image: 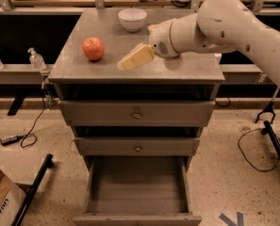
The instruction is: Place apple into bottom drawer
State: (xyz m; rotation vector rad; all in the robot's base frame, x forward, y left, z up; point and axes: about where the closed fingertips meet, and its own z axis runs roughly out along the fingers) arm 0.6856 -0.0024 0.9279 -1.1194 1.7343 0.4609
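The apple (93, 48), red with yellowish patches, sits on the left part of the grey cabinet top (106, 69). My gripper (128, 62), with cream-coloured fingers, hangs over the middle of the cabinet top, a short way right of the apple and apart from it. It holds nothing. The white arm reaches in from the right and covers the right part of the top; the orange fruit is hidden behind it. The bottom drawer (137, 216) is pulled out and stands open and empty below.
A white bowl (132, 19) stands at the back of the cabinet top. Two upper drawers with brass knobs (136, 114) are closed. A clear bottle (36, 59) stands on a shelf to the left. Cables and a black bar lie on the floor.
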